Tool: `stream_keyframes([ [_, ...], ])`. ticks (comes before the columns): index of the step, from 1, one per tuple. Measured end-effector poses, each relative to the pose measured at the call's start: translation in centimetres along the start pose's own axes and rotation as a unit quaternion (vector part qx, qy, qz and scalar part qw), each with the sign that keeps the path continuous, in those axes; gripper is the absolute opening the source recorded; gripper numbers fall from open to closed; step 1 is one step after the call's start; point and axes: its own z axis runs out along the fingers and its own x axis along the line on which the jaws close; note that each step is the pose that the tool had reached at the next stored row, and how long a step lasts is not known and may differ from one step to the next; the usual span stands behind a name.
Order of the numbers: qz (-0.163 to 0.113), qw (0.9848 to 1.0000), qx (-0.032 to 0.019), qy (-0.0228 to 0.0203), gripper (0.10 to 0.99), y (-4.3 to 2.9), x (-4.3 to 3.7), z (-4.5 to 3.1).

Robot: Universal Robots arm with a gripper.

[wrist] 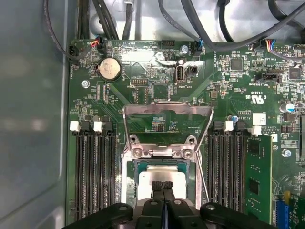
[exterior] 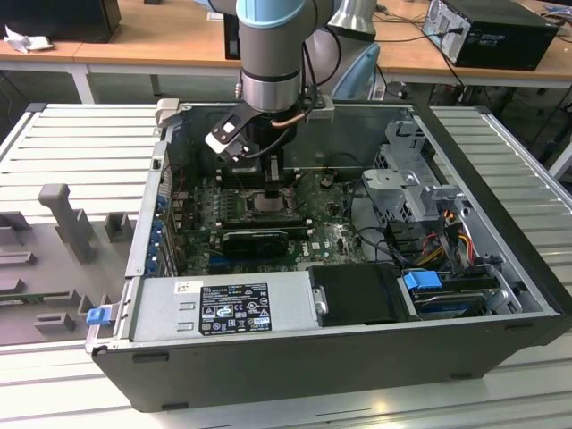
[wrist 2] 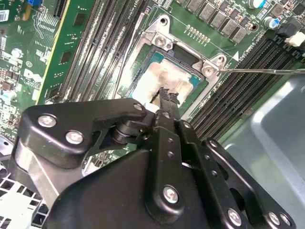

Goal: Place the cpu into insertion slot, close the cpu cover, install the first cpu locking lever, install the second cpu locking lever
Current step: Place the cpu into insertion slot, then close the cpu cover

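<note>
The gripper (wrist: 162, 186) is squeezed shut on nothing, hiding part of the cpu (wrist: 151, 172) lying flat right under it.

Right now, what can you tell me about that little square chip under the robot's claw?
The cpu is a small flat square with a pale silvery-beige, smeared-looking metal face. It lies level in the slot, with the cover standing open. The shut gripper hangs right over it; whether it touches, I cannot tell.
</note>
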Motion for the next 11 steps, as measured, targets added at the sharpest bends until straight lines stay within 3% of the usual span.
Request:
stream_keyframes([
  [11, 0.001, 1.0000, 0.0000, -0.0014, 0.106, 0.07, -0.01, -1.39],
])
